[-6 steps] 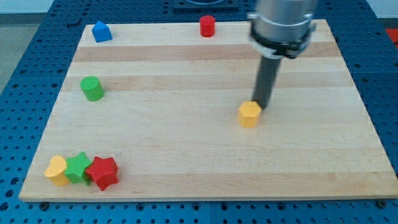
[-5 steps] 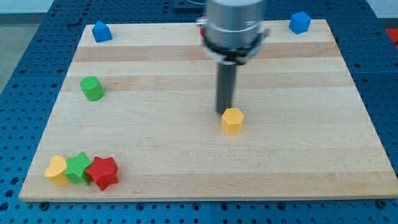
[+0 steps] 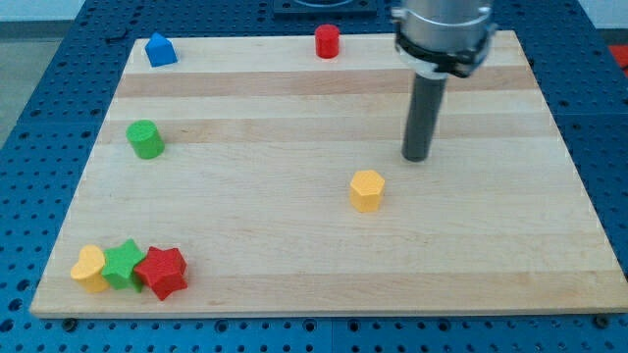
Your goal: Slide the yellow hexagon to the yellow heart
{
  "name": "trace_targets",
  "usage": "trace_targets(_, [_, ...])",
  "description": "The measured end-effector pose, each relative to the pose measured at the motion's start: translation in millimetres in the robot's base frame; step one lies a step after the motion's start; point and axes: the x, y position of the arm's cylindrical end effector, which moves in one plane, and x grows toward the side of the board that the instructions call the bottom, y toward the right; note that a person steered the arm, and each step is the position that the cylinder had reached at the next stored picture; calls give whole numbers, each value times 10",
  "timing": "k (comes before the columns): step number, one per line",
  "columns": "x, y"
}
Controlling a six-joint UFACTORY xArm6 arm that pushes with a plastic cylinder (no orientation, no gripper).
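Lower left of the frame, the yellow heart sits touching a green star beside a red star. The yellow hexagon waits mid-board, unmoved since a moment ago. My tip, a bare rod, has swung off to its upper right, no longer touching, probably repositioning for a push toward the lower left.

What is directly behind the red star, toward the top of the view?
Behind the red star only bare board shows. The green star touches its left side; the star hides the board directly under itself.
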Motion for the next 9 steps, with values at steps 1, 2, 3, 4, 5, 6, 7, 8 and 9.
trace_targets(1, [336, -23])
trace_targets(2, [595, -320])
trace_targets(3, [712, -818])
trace_targets(4, [710, -1025])
trace_targets(5, [668, -699])
trace_targets(6, [420, -481])
trace_targets(7, [275, -714])
trace_targets(8, [432, -1302])
trace_targets(9, [649, -2004])
